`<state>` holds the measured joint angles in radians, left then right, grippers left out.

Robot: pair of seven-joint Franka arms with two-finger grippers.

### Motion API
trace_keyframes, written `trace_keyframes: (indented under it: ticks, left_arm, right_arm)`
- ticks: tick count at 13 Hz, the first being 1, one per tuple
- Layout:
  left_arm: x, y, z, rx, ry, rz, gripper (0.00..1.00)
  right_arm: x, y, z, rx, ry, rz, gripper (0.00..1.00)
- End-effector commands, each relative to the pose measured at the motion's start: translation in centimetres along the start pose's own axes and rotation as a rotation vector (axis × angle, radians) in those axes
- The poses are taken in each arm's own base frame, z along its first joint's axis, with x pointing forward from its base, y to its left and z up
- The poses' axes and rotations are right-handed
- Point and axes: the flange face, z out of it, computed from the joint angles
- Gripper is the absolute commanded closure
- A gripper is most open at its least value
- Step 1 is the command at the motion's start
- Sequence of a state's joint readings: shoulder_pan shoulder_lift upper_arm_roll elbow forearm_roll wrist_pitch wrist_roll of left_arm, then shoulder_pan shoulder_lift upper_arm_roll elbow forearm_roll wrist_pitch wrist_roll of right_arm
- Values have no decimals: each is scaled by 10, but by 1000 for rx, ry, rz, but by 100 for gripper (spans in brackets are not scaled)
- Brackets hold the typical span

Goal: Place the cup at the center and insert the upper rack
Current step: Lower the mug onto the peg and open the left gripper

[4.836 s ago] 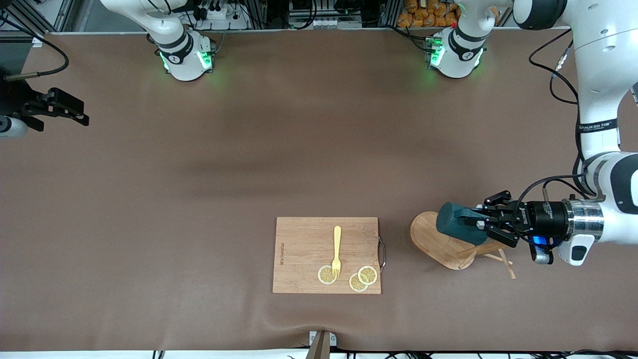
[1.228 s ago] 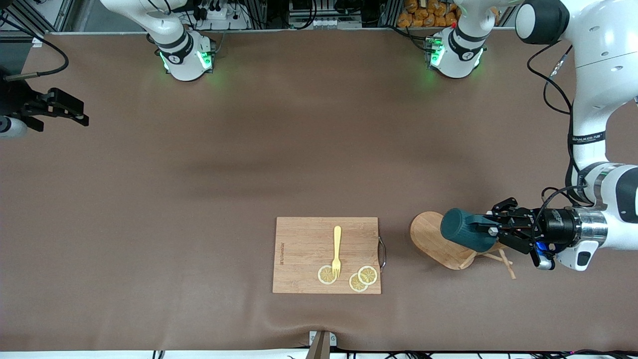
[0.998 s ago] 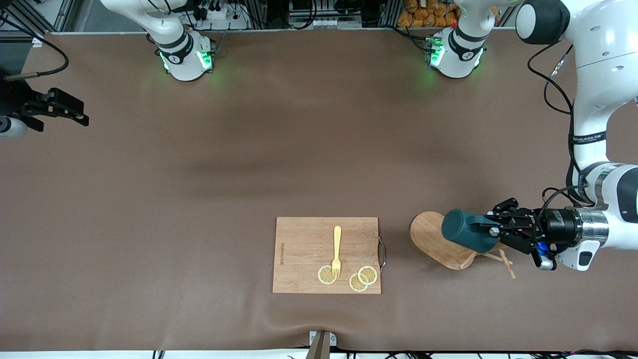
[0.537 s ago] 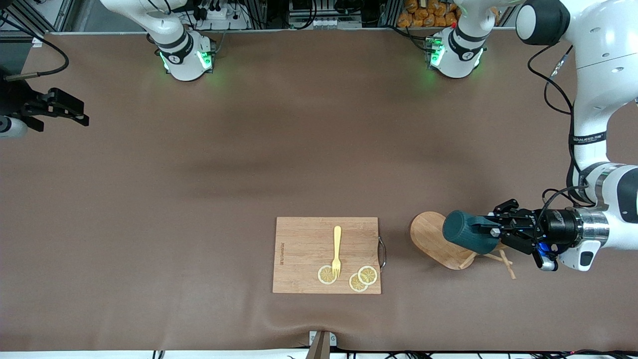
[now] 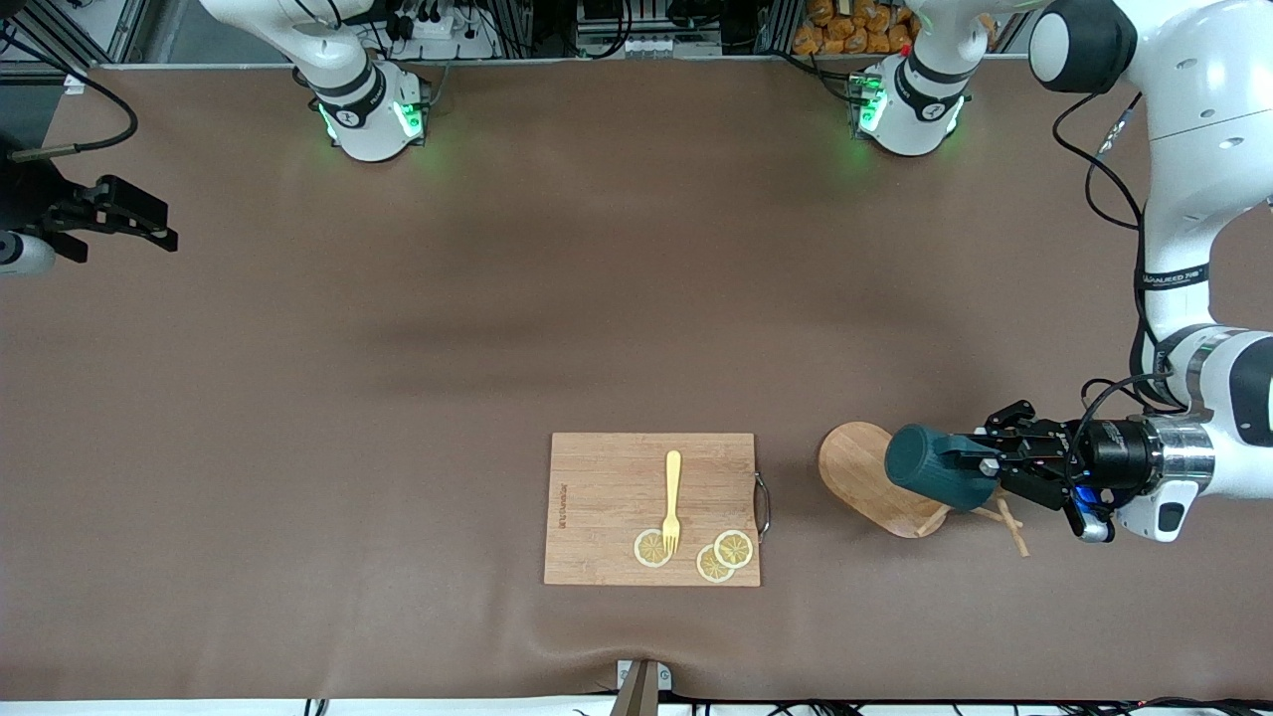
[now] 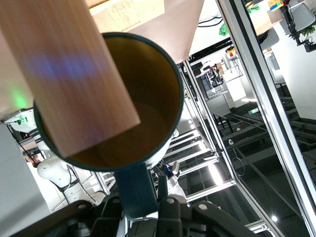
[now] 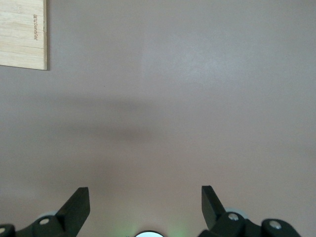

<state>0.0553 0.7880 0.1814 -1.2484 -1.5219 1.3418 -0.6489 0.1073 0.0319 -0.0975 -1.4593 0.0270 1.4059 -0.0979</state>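
Over the upper rack (image 5: 875,479), toward the left arm's end of the worktop (image 5: 497,328), the left claw (image 5: 985,465) is clamped on the handle of the cup (image 5: 930,467) and holds it on its side, mouth turned back toward the wrist. The rack stands upright beside the cutting board (image 5: 651,507), its oval base flat on the worktop and its thin pegs sticking out from the post up near the claw. In the left wrist view the rack's post (image 6: 64,79) crosses the cup's mouth (image 6: 113,98) and seems to reach inside it.

The main risk, as I judge it, is that the cup catches on the post or a peg as it is put on, dragging the rack along or twisting the cup in its narrow handle grip. A handle pinch gives little hold against turning, so the cup could swing or slip loose.

The left arm reaches in high from the table's end, wrist about level, claw pointing toward the cutting board. The right claw (image 7: 145,207) waits with fingers spread wide above bare worktop, empty, a corner of the cutting board in its view.
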Motion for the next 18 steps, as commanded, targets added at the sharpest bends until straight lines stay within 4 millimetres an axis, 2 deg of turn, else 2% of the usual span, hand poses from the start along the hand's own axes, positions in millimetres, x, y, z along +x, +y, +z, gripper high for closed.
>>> trace_keyframes:
  ticks: [1,13,18]
  left_arm:
    - [0,4,-3,-18,-9,25,100]
    - [24,-9,-19,-40,-4,24,100]
    - [33,-13,-19,-41,-8,17,100]
  right_arm:
    - [0,-3,-3,13,8,7,0]
    - [0,-3,-3,13,8,7,0]
    - [0,-4,-3,13,8,5,0]
